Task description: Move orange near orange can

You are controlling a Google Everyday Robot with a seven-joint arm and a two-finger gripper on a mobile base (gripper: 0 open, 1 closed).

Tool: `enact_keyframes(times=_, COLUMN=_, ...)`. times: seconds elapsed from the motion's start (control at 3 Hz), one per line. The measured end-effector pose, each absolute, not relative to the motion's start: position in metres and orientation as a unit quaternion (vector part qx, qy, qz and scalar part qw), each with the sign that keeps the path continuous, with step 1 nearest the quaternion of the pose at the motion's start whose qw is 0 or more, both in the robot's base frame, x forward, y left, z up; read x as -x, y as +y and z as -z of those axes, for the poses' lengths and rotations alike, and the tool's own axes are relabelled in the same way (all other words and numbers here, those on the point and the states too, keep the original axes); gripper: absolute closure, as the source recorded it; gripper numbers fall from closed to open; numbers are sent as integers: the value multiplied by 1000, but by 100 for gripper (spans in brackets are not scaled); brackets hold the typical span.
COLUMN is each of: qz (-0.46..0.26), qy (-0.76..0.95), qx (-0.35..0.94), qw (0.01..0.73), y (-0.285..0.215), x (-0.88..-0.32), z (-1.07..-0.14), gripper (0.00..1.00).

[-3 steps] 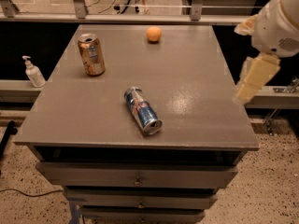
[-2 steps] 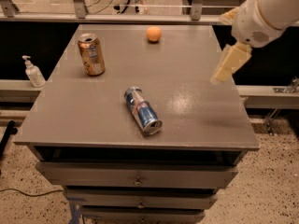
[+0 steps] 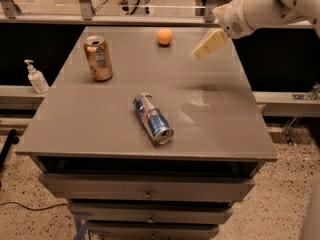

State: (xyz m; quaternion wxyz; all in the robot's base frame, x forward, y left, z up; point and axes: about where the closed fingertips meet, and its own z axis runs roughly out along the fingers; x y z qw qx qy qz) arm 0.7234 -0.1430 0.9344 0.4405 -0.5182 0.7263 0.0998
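Observation:
The orange (image 3: 164, 36) is a small round fruit resting near the far edge of the grey table (image 3: 210, 114). The orange can (image 3: 98, 58) stands upright at the far left, copper-coloured with a silver top. My gripper (image 3: 207, 45) hangs above the table's far right part, to the right of the orange and apart from it. It holds nothing that I can see.
A blue-and-silver can (image 3: 152, 118) lies on its side near the table's middle front. A white pump bottle (image 3: 36, 77) stands on a ledge left of the table. Drawers sit under the tabletop. A railing runs behind the far edge.
My arm has swung left and toward the far edge, from beyond the table's right edge to over its far right part, closer to the orange. The objects have not moved.

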Motion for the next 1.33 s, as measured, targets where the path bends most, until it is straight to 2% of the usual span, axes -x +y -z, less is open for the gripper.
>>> enact_keyframes(times=0.33, qz=-183, qy=741, qx=453, qw=460, y=-116, x=-769, z=-915, gripper=0)
enact_keyframes(times=0.67, qz=-183, qy=741, qx=454, qw=460, y=-116, x=-769, z=-915, gripper=0)
enact_keyframes(times=1.33, qz=-170, qy=699, qx=432, qw=544, y=-101, x=-817, z=-913, gripper=0)
